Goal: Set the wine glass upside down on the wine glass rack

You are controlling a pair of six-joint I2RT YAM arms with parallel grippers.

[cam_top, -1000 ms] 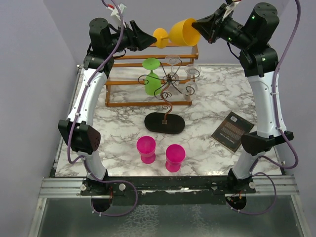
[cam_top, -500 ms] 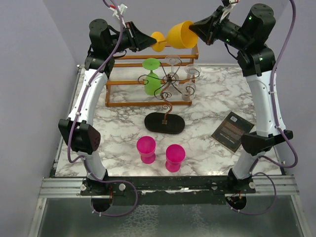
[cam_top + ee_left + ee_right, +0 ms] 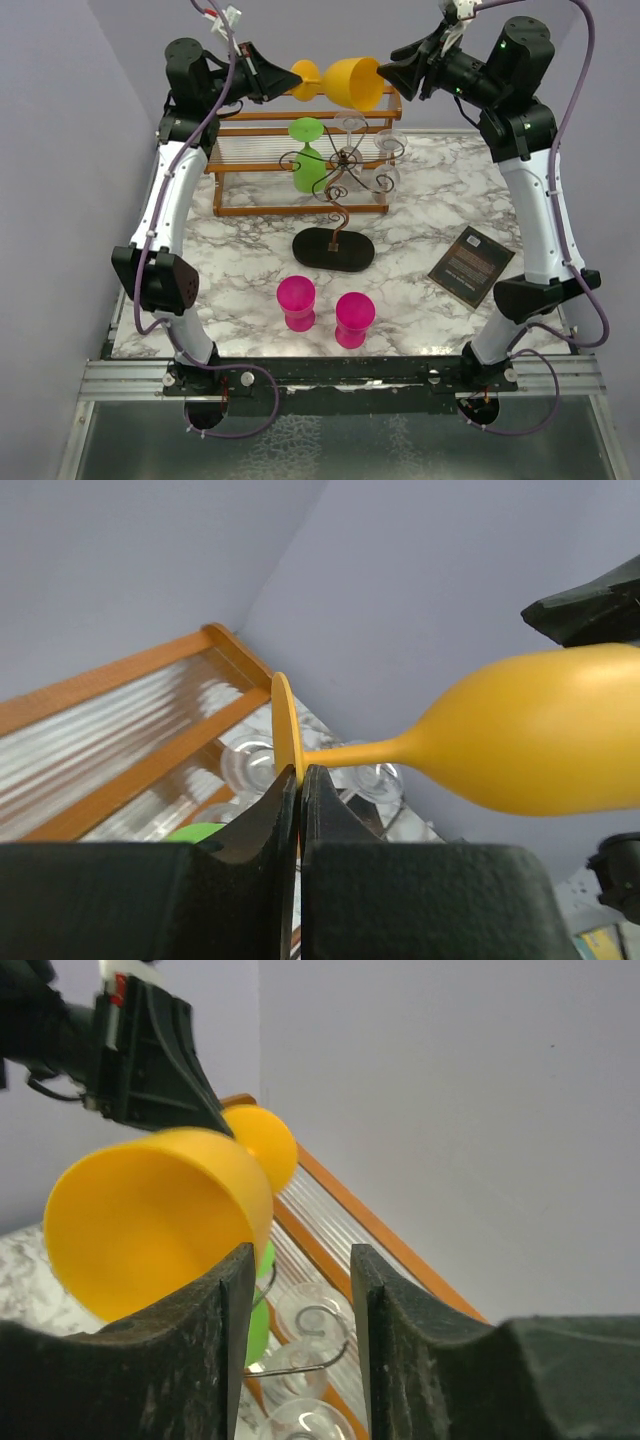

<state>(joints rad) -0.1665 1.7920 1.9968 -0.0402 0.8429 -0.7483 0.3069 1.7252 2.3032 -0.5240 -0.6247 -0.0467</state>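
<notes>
Now, the left pincer (image 3: 300, 780) is pressed tight on the thin edge of the foot of the orange wine glass (image 3: 345, 82), and that is the only grip on it. From there the glass runs out sideways, stem level. Its long axis lies across the rig, foot to the left, open mouth to the right. The right pincer (image 3: 300, 1260) stands spread with nothing between its jaws, just beside the bowl's rim. Whether it brushes the rim, I can't tell. All of this hangs high over the back of the surface (image 3: 430, 190). The wine glass rack (image 3: 345, 160) sits below and nearer the arm bases, with a green glass (image 3: 308, 165) bowl-down at its left side. So it's the left arm's job, I'd judge: tip the mouth downward, then lower the foot toward a free scroll arm.
</notes>
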